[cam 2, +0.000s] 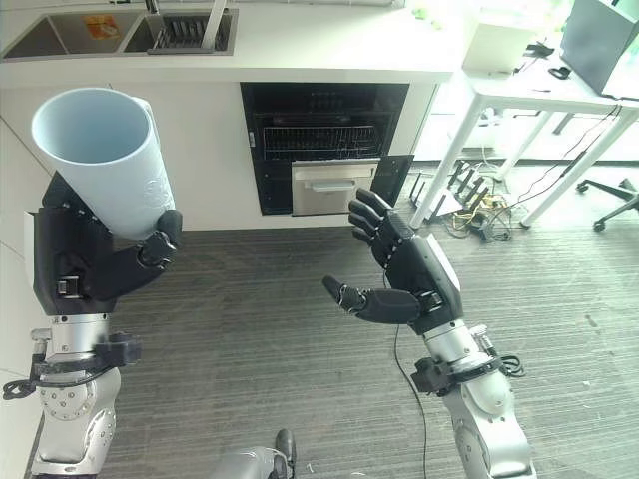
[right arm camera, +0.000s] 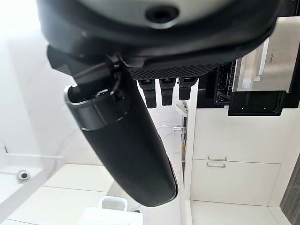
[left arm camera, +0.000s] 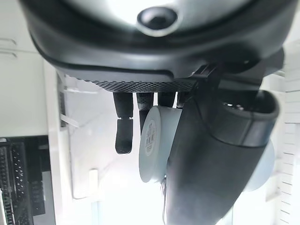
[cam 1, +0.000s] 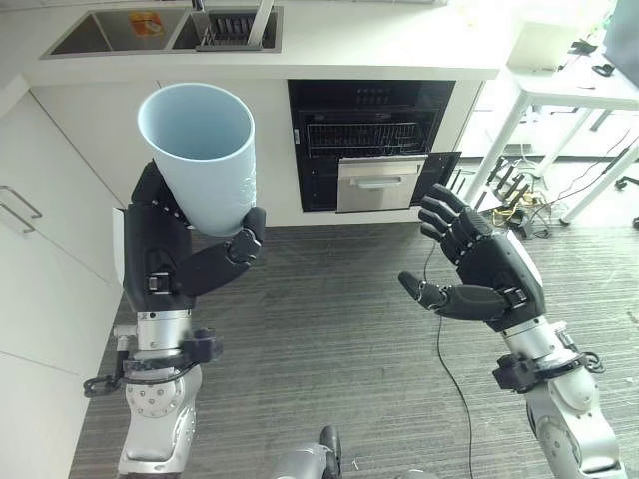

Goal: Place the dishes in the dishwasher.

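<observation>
A pale blue cup [cam 1: 206, 150] stands upright in my left hand [cam 1: 170, 249], whose fingers and thumb are curled round its lower part; its base [left arm camera: 152, 140] shows past the fingers in the left wrist view. My right hand [cam 1: 479, 269] hangs open over the floor, empty, fingers spread. Ahead, the dishwasher [cam 1: 369, 145] under the counter stands open, with a wire rack [cam 1: 364, 135] inside and a steel drawer front [cam 1: 379, 182] below it.
A white counter [cam 1: 349, 45] with a double sink [cam 1: 165, 30] runs across the back. White cabinets [cam 1: 40, 259] line the left side. A white desk [cam 1: 579, 85] with cables underneath stands at the right. Grey plank floor [cam 1: 329, 329] lies between me and the dishwasher.
</observation>
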Robot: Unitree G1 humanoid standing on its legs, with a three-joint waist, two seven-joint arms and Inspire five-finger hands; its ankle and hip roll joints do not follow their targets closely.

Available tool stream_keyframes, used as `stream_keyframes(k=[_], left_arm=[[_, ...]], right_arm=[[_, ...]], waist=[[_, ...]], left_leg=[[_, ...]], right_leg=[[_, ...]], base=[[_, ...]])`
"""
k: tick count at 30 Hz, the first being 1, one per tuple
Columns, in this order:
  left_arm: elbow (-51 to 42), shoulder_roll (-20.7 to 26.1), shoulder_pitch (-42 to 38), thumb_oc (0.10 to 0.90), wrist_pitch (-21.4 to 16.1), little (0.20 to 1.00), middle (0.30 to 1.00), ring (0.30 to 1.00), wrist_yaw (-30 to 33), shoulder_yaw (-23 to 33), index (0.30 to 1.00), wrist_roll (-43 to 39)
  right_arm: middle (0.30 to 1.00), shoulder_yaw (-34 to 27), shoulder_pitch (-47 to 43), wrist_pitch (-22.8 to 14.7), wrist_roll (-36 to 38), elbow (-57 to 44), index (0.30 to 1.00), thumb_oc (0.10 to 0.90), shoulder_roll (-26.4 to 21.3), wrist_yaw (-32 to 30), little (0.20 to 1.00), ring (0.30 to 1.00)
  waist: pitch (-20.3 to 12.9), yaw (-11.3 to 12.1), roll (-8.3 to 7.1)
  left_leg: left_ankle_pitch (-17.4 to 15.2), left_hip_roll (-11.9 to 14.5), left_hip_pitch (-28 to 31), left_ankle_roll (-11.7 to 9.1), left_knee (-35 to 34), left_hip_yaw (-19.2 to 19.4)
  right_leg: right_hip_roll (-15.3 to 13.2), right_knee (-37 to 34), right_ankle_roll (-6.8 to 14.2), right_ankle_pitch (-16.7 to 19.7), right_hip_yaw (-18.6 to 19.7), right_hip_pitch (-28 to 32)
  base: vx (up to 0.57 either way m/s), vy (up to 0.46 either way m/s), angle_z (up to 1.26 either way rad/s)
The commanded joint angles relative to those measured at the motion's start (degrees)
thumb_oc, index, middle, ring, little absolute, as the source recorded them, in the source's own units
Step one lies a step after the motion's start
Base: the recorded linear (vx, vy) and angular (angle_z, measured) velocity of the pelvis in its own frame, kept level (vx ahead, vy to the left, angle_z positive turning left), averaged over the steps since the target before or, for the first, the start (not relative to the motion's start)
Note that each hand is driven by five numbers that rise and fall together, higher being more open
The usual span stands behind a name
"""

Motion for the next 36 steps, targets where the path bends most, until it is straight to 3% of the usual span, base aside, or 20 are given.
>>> stream_keyframes(k=[1,5,8,10,13,16,18,20,22,24,25,27,29,30,33,36], left_arm=[[-5.0,3.1,-4.0,0.4,-4.0,0.3,0.3,0.3,1.0,1.6,0.3,3.0],[-5.5,3.5,-3.8,0.4,-2.6,0.3,0.3,0.3,0.3,1.9,0.3,4.5],[-5.3,3.9,-3.2,0.4,-2.2,0.3,0.3,0.3,0.2,1.6,0.3,5.0],[-5.4,3.8,-2.9,0.4,-1.9,0.3,0.3,0.3,0.0,2.1,0.3,5.3],[-5.4,3.9,-2.7,0.4,-1.4,0.3,0.3,0.3,-0.2,1.9,0.3,4.3],[-5.0,3.7,-3.0,0.4,0.7,0.3,0.3,0.3,0.7,0.7,0.3,1.1],[-5.0,3.3,-2.9,0.4,0.3,0.3,0.3,0.3,1.6,0.5,0.3,0.6],[-5.6,2.7,-1.9,0.4,0.1,0.3,0.3,0.3,0.8,0.8,0.3,-1.1],[-6.0,1.6,-0.5,0.4,-0.5,0.3,0.3,0.3,-2.2,1.0,0.3,-3.2],[-6.2,1.1,0.2,0.4,-2.4,0.3,0.3,0.3,-2.8,0.8,0.3,-1.0],[-6.3,0.9,0.6,0.4,-3.3,0.3,0.3,0.3,-3.1,0.9,0.3,-0.8],[-6.4,0.8,1.7,0.4,-4.4,0.3,0.3,0.3,-3.4,1.6,0.3,-1.9],[-6.2,0.7,2.5,0.4,-5.7,0.3,0.3,0.3,-3.6,2.1,0.3,-2.0],[-6.4,0.7,2.3,0.4,-5.9,0.3,0.3,0.3,-3.1,1.7,0.3,-1.4],[-6.8,0.9,2.1,0.4,-5.7,0.3,0.3,0.3,-0.8,0.7,0.3,0.0],[-5.4,1.0,2.1,0.4,-7.5,0.3,0.3,0.3,0.3,0.9,0.3,-0.6]], right_arm=[[0.9,-3.0,-3.4,-5.3,2.6,-3.3,0.9,0.8,0.1,-0.2,0.9,0.9],[0.9,-3.8,-3.7,-5.3,4.8,-2.7,0.9,0.8,-0.2,0.5,0.9,0.9],[0.9,-2.6,-3.5,-5.2,4.2,-3.5,0.9,0.8,1.4,1.8,0.9,0.9],[0.9,-2.4,-3.2,-5.2,4.8,-3.4,0.9,0.8,1.3,2.7,0.9,0.9],[0.9,-1.1,-4.7,-3.9,4.5,-3.6,0.9,0.8,0.7,1.5,0.9,0.9],[0.9,-0.4,-7.2,-3.5,3.8,-2.8,0.9,0.8,-1.1,0.5,0.9,0.9],[0.9,-1.0,-6.8,-3.4,4.3,-2.9,0.9,0.8,-1.9,1.2,0.9,0.9],[0.9,-2.2,-5.4,-3.1,4.2,-3.5,0.9,0.8,-2.6,2.0,0.9,0.9],[0.9,-3.8,-3.6,-3.1,4.6,-3.9,0.9,0.8,-3.3,3.3,0.9,0.9],[0.9,-4.7,-2.5,-3.8,4.7,-3.6,0.9,0.8,-3.1,4.2,0.9,0.9],[0.9,-5.3,-2.1,-4.0,4.9,-3.5,0.9,0.8,-3.2,4.2,0.9,0.9],[0.9,-5.6,-2.2,-4.0,5.3,-3.1,0.9,0.8,-3.1,4.3,0.9,0.9],[0.9,-5.0,-2.5,-3.9,4.5,-2.6,0.9,0.8,-2.6,4.2,0.9,0.9],[0.9,-4.3,-2.7,-3.8,2.4,-2.1,0.9,0.8,-2.0,3.4,0.9,0.9],[0.9,-3.1,-2.5,-3.7,0.5,-2.1,0.9,0.8,-2.2,1.5,0.9,0.9],[0.9,-3.0,-2.9,-3.9,1.2,-1.8,0.9,0.8,-4.0,1.2,0.9,0.9]], waist=[[-3.5,-1.3,-0.48],[-2.6,-2.3,-2.11],[-1.9,-3.8,-1.69],[-2.4,-4.0,-1.56],[-4.0,-3.6,-1.76],[-5.8,-4.3,-0.85],[-5.9,-4.4,-0.2],[-5.8,-4.2,0.24],[-5.4,-4.1,-0.46],[-4.8,-3.7,-1.63],[-4.0,-2.9,-2.16],[-3.4,-2.4,-1.74],[-3.1,-2.4,-0.28],[-2.7,-2.3,0.81],[-2.3,-1.2,2.15],[-1.8,-0.6,2.66]], left_leg=[[-6.0,3.7,0.4,-6.7,3.4,-3.6],[-8.6,3.1,2.7,-6.8,3.4,-2.2],[-11.0,3.2,6.2,-6.2,3.4,-2.6],[-11.7,3.0,6.8,-6.2,3.4,-3.5],[-12.9,3.9,8.0,-6.8,3.4,-3.0],[-13.5,6.3,12.2,-9.7,3.4,-3.7],[-10.2,7.3,13.1,-11.0,3.4,-3.7],[-3.1,8.7,13.1,-12.5,3.4,-3.5],[2.4,8.7,13.8,-12.8,3.4,-1.9],[5.3,8.0,13.0,-12.5,3.6,-0.1],[3.2,6.2,11.4,-11.4,4.3,-0.1],[-0.5,3.8,8.9,-9.7,3.4,0.1],[-2.9,4.9,5.5,-9.7,3.4,1.1],[-3.6,6.7,1.2,-10.5,3.4,1.3],[1.3,9.0,-6.1,-13.4,3.4,-3.3],[3.3,10.8,-9.4,-14.3,3.4,-1.7]], right_leg=[[1.7,-5.5,0.9,6.2,-3.8,-3.8],[-2.3,-5.5,3.2,8.9,-1.2,-11.5],[-4.3,-5.5,3.9,12.1,2.8,-19.0],[-3.6,-5.5,4.1,10.7,4.3,-19.3],[-3.6,-5.5,4.5,10.6,2.6,-17.1],[-0.9,-5.5,1.7,8.0,0.7,-14.4],[0.5,-5.5,0.6,6.9,0.3,-13.6],[2.1,-5.5,-0.8,5.4,0.3,-12.2],[2.5,-5.5,-2.1,3.9,0.4,-10.6],[2.2,-5.5,-2.9,2.8,0.9,-8.8],[2.0,-5.5,-2.7,2.5,1.2,-7.8],[2.7,-5.5,-2.1,2.2,2.1,-7.5],[4.5,-5.5,-1.8,1.7,2.4,-7.1],[5.6,-5.5,-1.6,1.0,2.7,-6.3],[8.1,-5.5,-2.2,-0.6,4.1,-4.5],[8.7,-5.5,-2.9,-2.3,3.4,-2.7]], base=[[0.08,-0.118,-0.09],[0.11,-0.131,-0.02],[0.31,-0.306,0.1],[0.28,-0.343,0.34],[0.36,-0.545,0.25],[0.35,-0.558,-0.06],[0.22,-0.32,-0.28],[0.18,-0.273,-0.31],[0.21,-0.303,-0.22],[0.17,-0.264,-0.18],[0.15,-0.184,-0.05],[0.1,-0.013,-0.2],[0.09,0.099,-0.16],[0.12,0.13,0.22],[0.17,0.133,0.45],[0.16,0.218,-0.41]])
